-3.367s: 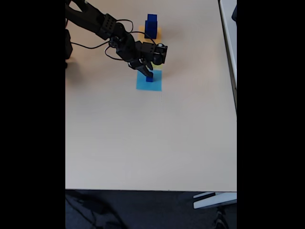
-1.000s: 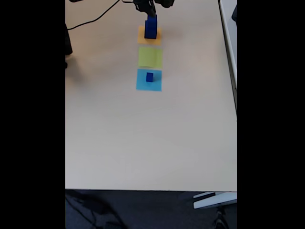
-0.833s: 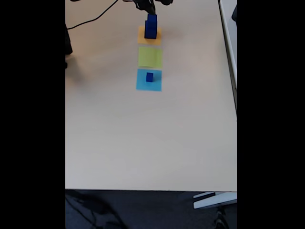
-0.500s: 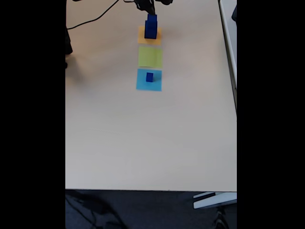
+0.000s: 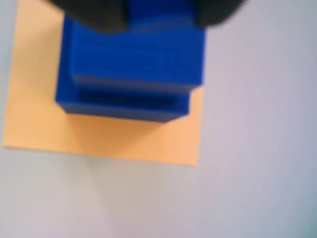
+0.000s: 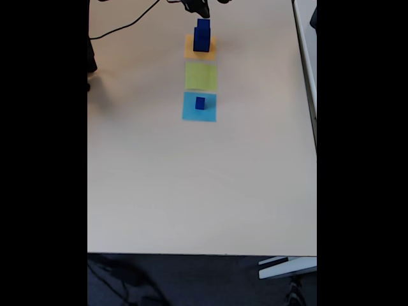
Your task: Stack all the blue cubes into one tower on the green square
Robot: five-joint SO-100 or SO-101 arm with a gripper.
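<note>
Blue cubes (image 5: 131, 64), two stacked on the orange square (image 5: 44, 124), sit directly below the end effector (image 5: 158, 12); its opening I can't tell; green square (image 6: 201, 76) bare.

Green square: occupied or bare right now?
Bare. In the fixed view the green square has no cube on it; two cubes sit stacked on the orange square.

Soft, even daylight is washing over the pale table (image 6: 191, 185) in the fixed view, casting faint shadows, while the wrist view is blurring throughout, its dark gripper (image 5: 158, 12) smearing out of focus.
</note>
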